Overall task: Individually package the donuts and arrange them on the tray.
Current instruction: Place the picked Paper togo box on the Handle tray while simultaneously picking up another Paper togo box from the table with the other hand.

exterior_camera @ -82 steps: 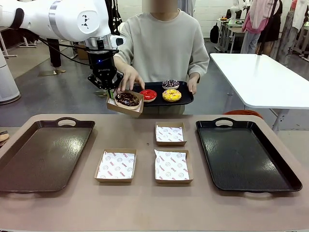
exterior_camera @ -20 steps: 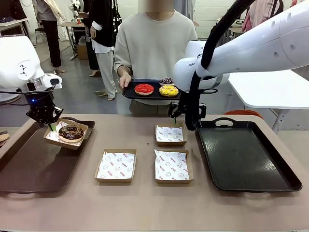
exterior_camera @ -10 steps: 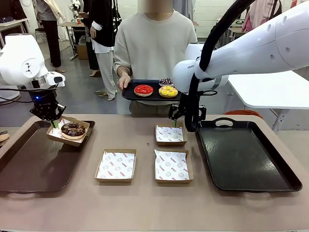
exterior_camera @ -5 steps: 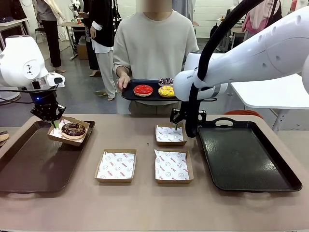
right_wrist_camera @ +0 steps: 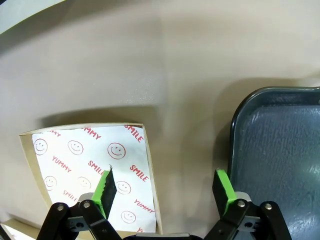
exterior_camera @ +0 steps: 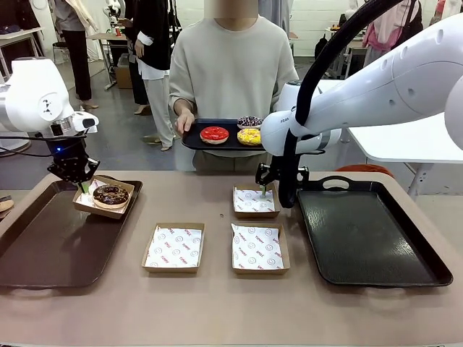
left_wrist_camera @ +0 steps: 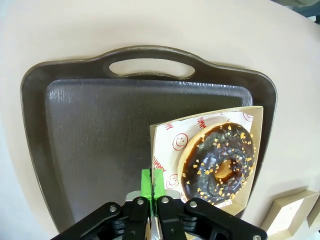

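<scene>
A chocolate-glazed donut [exterior_camera: 111, 194] [left_wrist_camera: 220, 162] lies in a paper-lined cardboard box [exterior_camera: 92, 203] [left_wrist_camera: 168, 144]. My left gripper [exterior_camera: 81, 186] [left_wrist_camera: 152, 181] is shut on that box's edge, holding it over the far right corner of the brown tray [exterior_camera: 51, 238] [left_wrist_camera: 95, 135]. My right gripper [exterior_camera: 269, 189] [right_wrist_camera: 164, 189] stands open just above the right edge of an empty lined box [exterior_camera: 254, 201] [right_wrist_camera: 90, 165]. The person at the far side holds a small black tray [exterior_camera: 194, 142] with a red donut [exterior_camera: 214, 134], a yellow donut [exterior_camera: 249, 136] and a dark sprinkled donut [exterior_camera: 249, 121].
Two more empty lined boxes [exterior_camera: 173, 247] [exterior_camera: 258, 248] sit in the middle of the table. A black tray [exterior_camera: 369, 238] [right_wrist_camera: 280, 150] lies at the right, close beside my right gripper. A white table [exterior_camera: 398, 116] stands behind at the right.
My right gripper has come well down and across to the far empty box. My left gripper and the boxed chocolate donut have moved down and across from near the person's tray to over the brown tray. The person's tray has hardly moved.
</scene>
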Action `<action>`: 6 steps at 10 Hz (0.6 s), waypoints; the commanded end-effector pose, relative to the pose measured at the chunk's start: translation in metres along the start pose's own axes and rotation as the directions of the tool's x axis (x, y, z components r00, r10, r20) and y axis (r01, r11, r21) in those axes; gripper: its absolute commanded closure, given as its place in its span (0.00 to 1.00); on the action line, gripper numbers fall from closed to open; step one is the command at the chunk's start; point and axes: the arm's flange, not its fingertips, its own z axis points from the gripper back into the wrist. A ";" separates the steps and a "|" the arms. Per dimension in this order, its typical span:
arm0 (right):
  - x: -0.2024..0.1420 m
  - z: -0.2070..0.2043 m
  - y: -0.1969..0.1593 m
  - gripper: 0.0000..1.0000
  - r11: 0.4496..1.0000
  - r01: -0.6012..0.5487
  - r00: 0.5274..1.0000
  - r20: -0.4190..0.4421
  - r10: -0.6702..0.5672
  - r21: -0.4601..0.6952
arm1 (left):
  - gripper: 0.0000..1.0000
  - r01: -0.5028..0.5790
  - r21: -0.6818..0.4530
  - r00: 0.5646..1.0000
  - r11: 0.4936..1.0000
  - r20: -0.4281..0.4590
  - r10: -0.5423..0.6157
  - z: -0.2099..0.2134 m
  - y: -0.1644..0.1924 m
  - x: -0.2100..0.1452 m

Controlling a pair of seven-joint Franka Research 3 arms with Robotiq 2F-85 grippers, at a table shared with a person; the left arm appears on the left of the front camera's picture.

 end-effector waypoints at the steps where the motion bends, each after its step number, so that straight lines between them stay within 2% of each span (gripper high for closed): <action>1: 0.003 -0.005 0.002 0.00 1.000 0.001 1.000 0.012 -0.001 -0.012 | 0.99 -0.027 -0.005 1.000 1.000 -0.012 0.027 0.001 0.002 0.009; 6: 0.002 -0.008 0.003 0.00 1.000 -0.019 1.000 -0.001 0.019 -0.021 | 0.99 -0.002 0.006 1.000 1.000 -0.012 0.002 -0.002 -0.001 0.019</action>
